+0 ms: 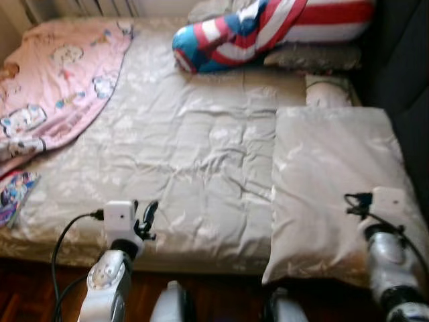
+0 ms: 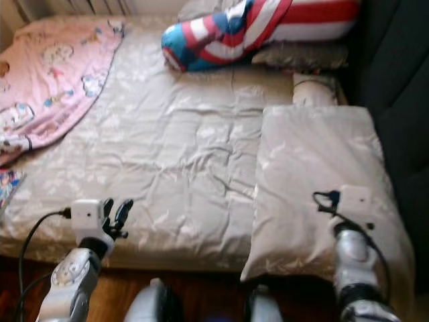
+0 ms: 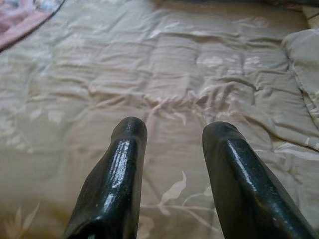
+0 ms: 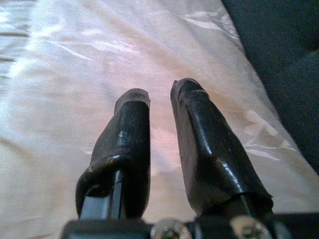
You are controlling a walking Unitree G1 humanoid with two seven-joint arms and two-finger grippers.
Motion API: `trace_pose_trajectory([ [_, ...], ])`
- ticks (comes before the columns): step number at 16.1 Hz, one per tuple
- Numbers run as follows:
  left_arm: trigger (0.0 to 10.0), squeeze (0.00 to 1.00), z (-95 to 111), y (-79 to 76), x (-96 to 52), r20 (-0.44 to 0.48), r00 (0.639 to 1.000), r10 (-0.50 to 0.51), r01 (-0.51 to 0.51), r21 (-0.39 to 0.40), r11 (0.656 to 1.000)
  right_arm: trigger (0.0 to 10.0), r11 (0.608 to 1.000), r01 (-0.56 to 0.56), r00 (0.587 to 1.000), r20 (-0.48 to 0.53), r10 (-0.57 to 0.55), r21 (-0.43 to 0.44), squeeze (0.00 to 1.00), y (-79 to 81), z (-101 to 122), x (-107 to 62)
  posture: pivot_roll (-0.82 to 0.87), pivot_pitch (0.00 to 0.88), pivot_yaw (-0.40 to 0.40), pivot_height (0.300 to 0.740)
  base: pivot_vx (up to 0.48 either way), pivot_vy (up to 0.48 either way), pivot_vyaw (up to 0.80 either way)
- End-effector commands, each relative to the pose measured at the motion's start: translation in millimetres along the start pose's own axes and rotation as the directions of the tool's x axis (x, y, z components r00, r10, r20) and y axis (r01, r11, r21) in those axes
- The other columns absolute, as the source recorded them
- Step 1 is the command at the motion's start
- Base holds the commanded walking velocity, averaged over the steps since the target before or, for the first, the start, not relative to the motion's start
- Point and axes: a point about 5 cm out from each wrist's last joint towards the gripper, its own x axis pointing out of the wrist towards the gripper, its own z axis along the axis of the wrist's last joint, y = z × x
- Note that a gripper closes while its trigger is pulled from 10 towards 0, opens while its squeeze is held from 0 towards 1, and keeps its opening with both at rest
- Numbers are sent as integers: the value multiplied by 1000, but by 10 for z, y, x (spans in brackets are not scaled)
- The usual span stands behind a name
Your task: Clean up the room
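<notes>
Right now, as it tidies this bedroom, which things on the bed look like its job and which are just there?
Likely part of the job:
- beige pillow, under the right gripper
- pink cartoon blanket, rumpled over a far corner
- left gripper, open above the beige bedspread

Just lying about:
- striped red, white and blue cushion at the far end
- dark upholstery on the right

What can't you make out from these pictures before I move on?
- Small colourful printed item at the bed's left edge: cut off by the frame in the eye views, too blurred to identify.
- Right claw: its wrist camera housing covers it in the eye views.
- Grey patterned cushion: mostly hidden under the red, white and blue striped pillow.
</notes>
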Motion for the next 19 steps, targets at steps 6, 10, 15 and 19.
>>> trace_pose_trajectory([
  [6,10000,0,-588,143,-138,-219,974,51,-68,-68,995,10000,999,-40,976,-215,40,2,0,221,-552,-256,36,86,11,740,0,0,0],
  [10,10000,0,-1053,204,-316,-461,885,65,-107,-64,992,10000,998,-24,933,-357,43,59,0,260,-875,-459,26,31,12,740,0,0,0],
  [15,10000,0,-1369,144,-567,-629,775,63,-97,-21,995,10000,993,-7,879,-473,64,121,0,345,-1140,-673,8,1,10,740,0,0,0],
  [19,10000,0,-1480,55,-664,-687,725,45,-55,8,998,10000,996,-20,811,-581,67,87,0,445,-1369,-895,13,13,8,740,0,0,0],
])
